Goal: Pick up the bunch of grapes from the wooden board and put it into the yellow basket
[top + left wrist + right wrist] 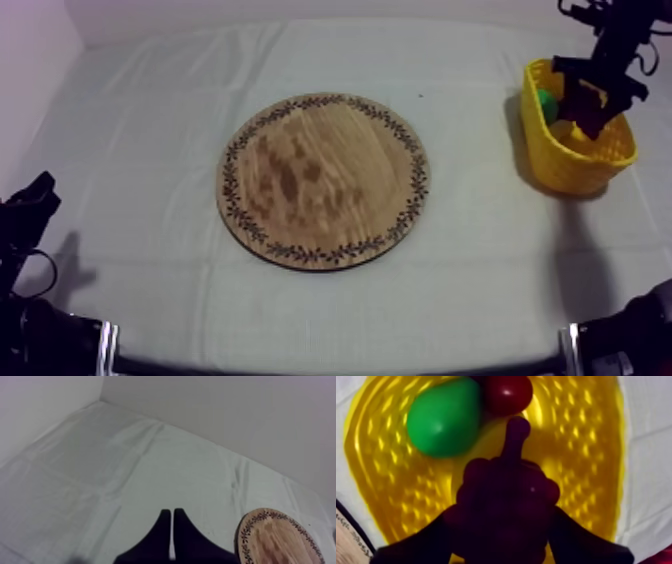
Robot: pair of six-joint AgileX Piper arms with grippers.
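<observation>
Container inspected: one yellow basket (575, 160), standing at the far right of the table (150, 120) on the grey-white cloth, upright and well apart from the wooden board (322, 180).

Contents: we note a green pear (443, 418) and a small red fruit (507, 393) lying on the basket floor, side by side and apparently touching. In the top view the pear sits against the basket's left wall.

Task item: the bunch of grapes (503, 496), dark purple, is off the board and over the basket's interior, its stem pointing toward the small red fruit. We cannot tell whether it rests on the basket floor or hangs clear of it.

Right gripper (588, 112): positioned at the basket's mouth, the arm coming in from the far right. Its two black fingers are opening on either side of the bunch of grapes, releasing it.

Left gripper (172, 526): low at the near left of the table, above the cloth, with the board's patterned rim just to its right. Its fingers lie pressed together as a narrow wedge, holding nothing.

The board sits at the centre of the table, flat, its wood grain and leaf-patterned rim visible all the way round.
</observation>
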